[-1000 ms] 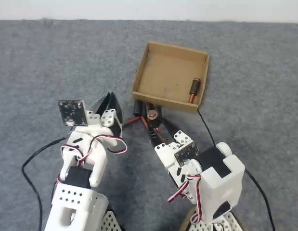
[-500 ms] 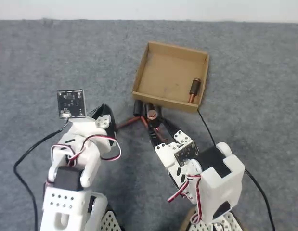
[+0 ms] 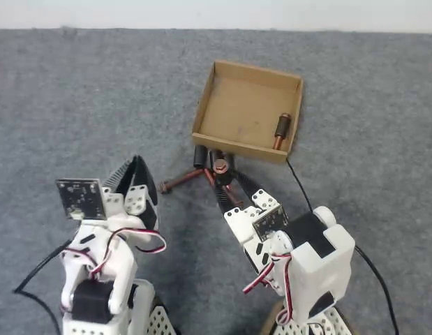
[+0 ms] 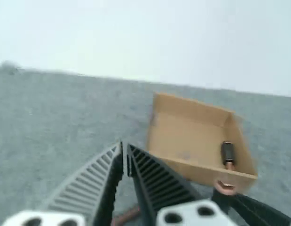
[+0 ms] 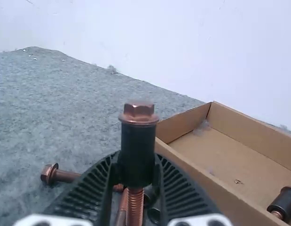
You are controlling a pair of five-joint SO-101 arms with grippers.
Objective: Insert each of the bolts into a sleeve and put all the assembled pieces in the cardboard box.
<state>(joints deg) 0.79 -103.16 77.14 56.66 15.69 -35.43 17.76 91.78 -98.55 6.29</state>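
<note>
Cardboard box (image 3: pixel 200 112) is sitting open at 12 o'clock on the grey table (image 3: pixel 76 91), just beyond both arms. Inside it a finished piece (image 3: pixel 282 131), a bolt in a black sleeve, is lying along the wall at the box's 3 o'clock side, toward the 4 o'clock corner.

The right jaws are reaching toward the box's near wall and pinching the held sleeve (image 5: pixel 137 146) upright by its middle. The seated bolt (image 5: pixel 138 111) is standing in that sleeve, with its copper head showing on top and its threaded end poking out below the jaws. The held piece is hovering just outside the box, at 6 o'clock of the near wall.

A loose bolt (image 3: pixel 179 182) is lying flat on the table at 9 o'clock of the held piece, close by. A loose sleeve (image 3: pixel 199 156) is resting at 11 o'clock of the held piece, just beside the box's near wall.

The left arm (image 3: pixel 104 258) is sitting at 7 o'clock on the table, pointing toward 12. The left jaws are lying all but pressed together, with only a thin slit between them, and are gripping nothing. They are well apart from the box and at 8 o'clock of the loose bolt.
</note>
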